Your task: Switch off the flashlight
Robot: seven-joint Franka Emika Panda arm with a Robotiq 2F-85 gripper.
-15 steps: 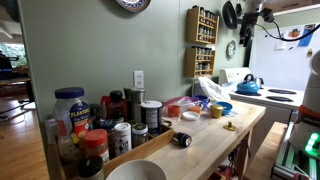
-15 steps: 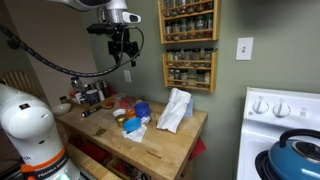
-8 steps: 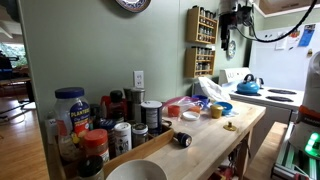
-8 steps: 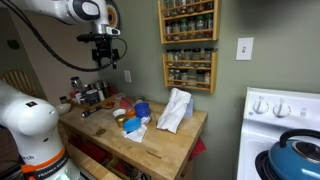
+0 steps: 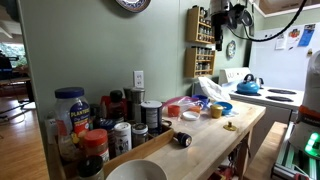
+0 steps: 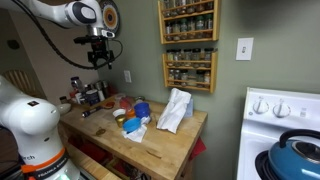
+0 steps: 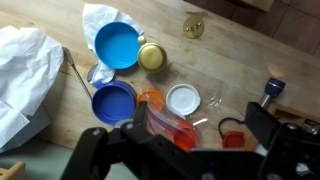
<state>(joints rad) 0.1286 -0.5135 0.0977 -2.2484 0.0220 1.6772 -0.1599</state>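
My pincer [image 7: 190, 130] is released: in the wrist view its fingers stand wide apart along the bottom of the frame with nothing between them. It hangs high above the desk [image 5: 215, 135], at the upper right in an exterior view [image 5: 237, 18] and at the upper left in an exterior view [image 6: 97, 55].

The flashlight [image 5: 181, 140] lies low in the middle of the frame, on its side by the look of it, near the desk's front edge and well apart from the pincer. In the wrist view it sits at the right edge [image 7: 270, 88], off to one side of my fingers rather than under them.

My main worry is the descent. Straight below me are a white lid [image 7: 183, 99], blue lids [image 7: 118, 45] and some orange and red pieces. Coming down without shifting sideways first, I would land on those and scatter them.

The second risk is the flashlight itself. It is round and close to the edge, so an off-centre press could roll it off the desk. I cannot see where its switch is, nor whether it is lit, so I might push the wrong spot.

The jars [image 5: 120, 120] stand at the left. A wide swing could topple them.
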